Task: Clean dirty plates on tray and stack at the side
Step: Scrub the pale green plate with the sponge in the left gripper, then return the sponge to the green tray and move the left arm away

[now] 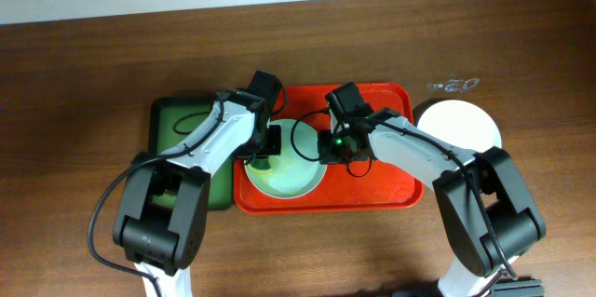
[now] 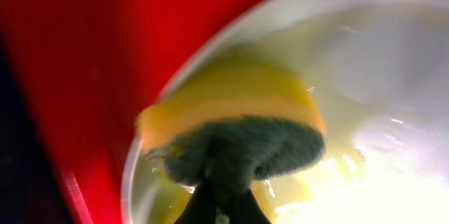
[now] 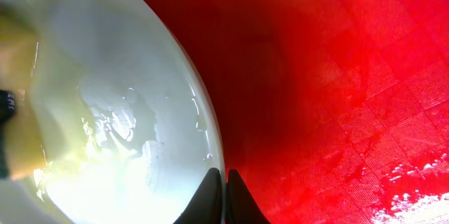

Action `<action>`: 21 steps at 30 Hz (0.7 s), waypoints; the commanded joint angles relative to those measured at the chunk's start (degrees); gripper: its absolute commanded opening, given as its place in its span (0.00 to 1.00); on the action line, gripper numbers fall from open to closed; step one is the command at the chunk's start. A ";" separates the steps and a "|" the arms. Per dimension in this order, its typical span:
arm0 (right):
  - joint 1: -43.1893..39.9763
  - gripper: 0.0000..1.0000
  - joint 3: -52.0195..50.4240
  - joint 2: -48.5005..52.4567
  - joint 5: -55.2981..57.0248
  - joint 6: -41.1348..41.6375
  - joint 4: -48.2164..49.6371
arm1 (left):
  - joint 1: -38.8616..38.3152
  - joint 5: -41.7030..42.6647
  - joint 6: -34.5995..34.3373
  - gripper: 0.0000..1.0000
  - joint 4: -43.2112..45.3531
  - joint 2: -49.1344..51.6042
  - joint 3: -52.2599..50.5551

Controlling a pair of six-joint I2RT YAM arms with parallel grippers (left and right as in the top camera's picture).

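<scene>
Centre frame: the left gripper (image 2: pixel 223 203) clamps a yellow-green sponge (image 2: pixel 238 136) against a plate (image 1: pixel 289 181) on the left half of the red tray (image 1: pixel 382 181); the right gripper (image 3: pixel 225 185) pinches the plate's right rim.

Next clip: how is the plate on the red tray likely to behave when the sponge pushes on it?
The plate looks glossy and wet, so it is probably slippery. It would likely skate on the red tray unless the right tool pins its rim. It seems rigid, while the sponge in the left tool likely squashes.
</scene>
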 commanded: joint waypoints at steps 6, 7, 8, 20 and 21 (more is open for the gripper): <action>0.39 0.04 -0.26 0.28 0.57 -0.76 -0.42 | 0.59 14.36 8.70 0.00 -6.21 -2.67 3.91; 0.42 0.05 -0.26 0.28 0.57 -0.76 -0.24 | 1.92 7.30 8.70 0.00 -9.60 -5.77 5.99; 0.39 0.05 -0.26 0.28 0.57 -0.74 -0.24 | 2.99 1.14 8.68 0.00 -12.31 -9.09 7.85; 0.42 0.05 -0.26 0.28 0.57 -0.76 -0.48 | 15.13 -16.55 3.50 0.04 0.17 -14.97 -11.47; 0.39 0.05 -0.26 0.28 0.57 -0.76 -0.48 | 15.10 -16.41 4.07 0.05 3.17 -14.97 -13.73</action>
